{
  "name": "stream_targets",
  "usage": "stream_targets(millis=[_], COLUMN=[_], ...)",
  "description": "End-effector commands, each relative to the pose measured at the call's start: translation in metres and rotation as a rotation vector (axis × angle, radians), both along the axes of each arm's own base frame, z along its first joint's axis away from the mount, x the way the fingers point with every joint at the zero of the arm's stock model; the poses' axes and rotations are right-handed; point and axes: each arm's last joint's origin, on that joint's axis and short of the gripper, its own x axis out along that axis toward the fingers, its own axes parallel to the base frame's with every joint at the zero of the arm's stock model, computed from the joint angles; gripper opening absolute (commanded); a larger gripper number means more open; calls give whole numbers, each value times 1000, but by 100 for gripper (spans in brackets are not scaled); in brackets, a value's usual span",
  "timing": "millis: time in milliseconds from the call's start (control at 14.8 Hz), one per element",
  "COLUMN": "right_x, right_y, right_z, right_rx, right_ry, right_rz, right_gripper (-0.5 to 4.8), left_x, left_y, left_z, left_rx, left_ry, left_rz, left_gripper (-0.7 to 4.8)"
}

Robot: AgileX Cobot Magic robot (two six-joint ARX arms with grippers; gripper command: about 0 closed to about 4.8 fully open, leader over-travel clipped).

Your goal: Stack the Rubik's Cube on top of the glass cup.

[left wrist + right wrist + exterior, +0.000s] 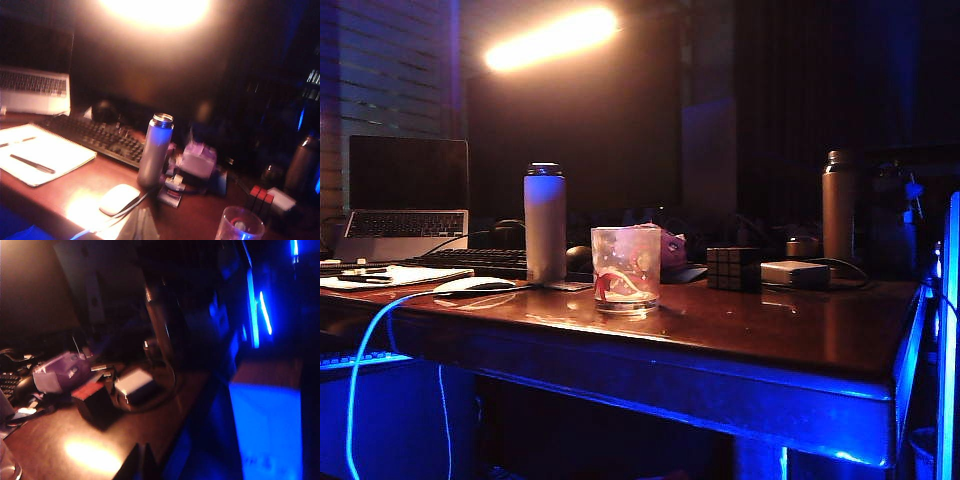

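While neither arm shows from the room's far camera, the right gripper [141, 462] appears at the edge of its own wrist view as two dark fingers [131, 464] pressed together, closed on nothing and hanging above the glossy wooden table [95, 440]. Ahead of those fingertips, well apart from them, sits the Rubik's Cube [94, 401], dark-sided with a red top face, just beside a flat grey box [134, 385] with its cable looped around. A tall brown bottle [162, 325] stands beyond the box.

The left gripper [141, 224] shows only as a blurred dark shape at the frame edge of its wrist view; its fingers are closed. It holds nothing visible and hovers over the tabletop, near a white mouse [119, 198]. The glass cup [239, 225] stands off to one side of it, empty-topped and upright, with the cube farther on. A tall white bottle [155, 150] rises ahead of the fingers, a keyboard [100, 137] and an open notebook [42, 155] beyond.

From the room, cup and cube stand apart on the table, cube not on the glass.
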Motion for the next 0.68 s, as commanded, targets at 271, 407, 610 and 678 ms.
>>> stream_targets(millis=[271,407,610,678], right_x=[64,106,177,196], right_y=[-3,-3,3,8], right_z=[76,94,113,118], right_rx=[-148,-159,-142,-147], right_ry=[143,206,273,287], right_rz=[31,147,305,327], right_gripper=[-1,-1,-1,-1], left_x=[70,94,104,104], left_y=[-17,-26,-35,-38], left_z=[99,117,129,133], left_rx=[205,216,284,311], left_ry=[374,435,567,597], left_rz=[-542,-628,-686,-639], left_gripper=[-4,-4,-4,-4])
